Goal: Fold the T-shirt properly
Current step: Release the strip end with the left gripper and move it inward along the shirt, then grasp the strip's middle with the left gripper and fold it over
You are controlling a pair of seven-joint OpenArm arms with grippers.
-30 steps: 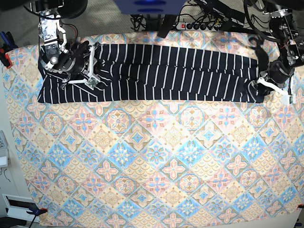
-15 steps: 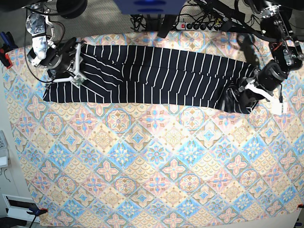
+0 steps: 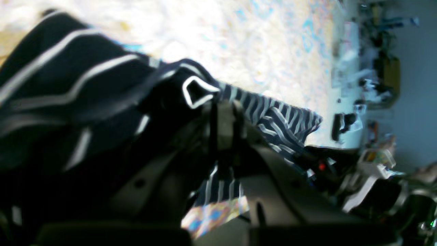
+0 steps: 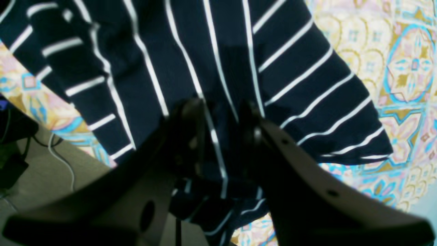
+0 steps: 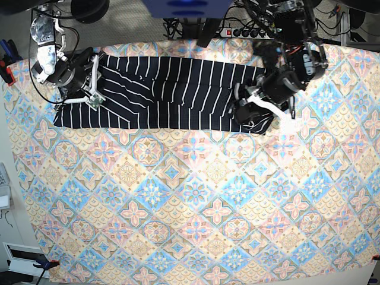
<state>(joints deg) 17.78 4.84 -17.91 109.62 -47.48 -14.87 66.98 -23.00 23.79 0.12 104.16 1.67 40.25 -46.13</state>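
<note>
Left gripper [image 5: 252, 113] is pinched tight on the T-shirt [image 5: 172, 92], lifting one end. Right gripper [image 5: 95, 89] grips the other end, over the tablecloth [image 5: 190, 208].

The surface [image 5: 196, 237] is covered by a tablecloth [image 5: 178, 196] of pastel floral tiles in blue, pink and tan diamonds, evenly lit from above. Beyond the tablecloth's far edge lies grey-beige carpeted floor [image 5: 130, 18], with a black power strip [image 5: 246, 32] and tangled cables [image 5: 178, 27] on it. At the tablecloth's near left corner a small clamp [image 5: 46, 264] grips the edge. A white unit [image 5: 21, 252] stands just left of that corner.
</note>
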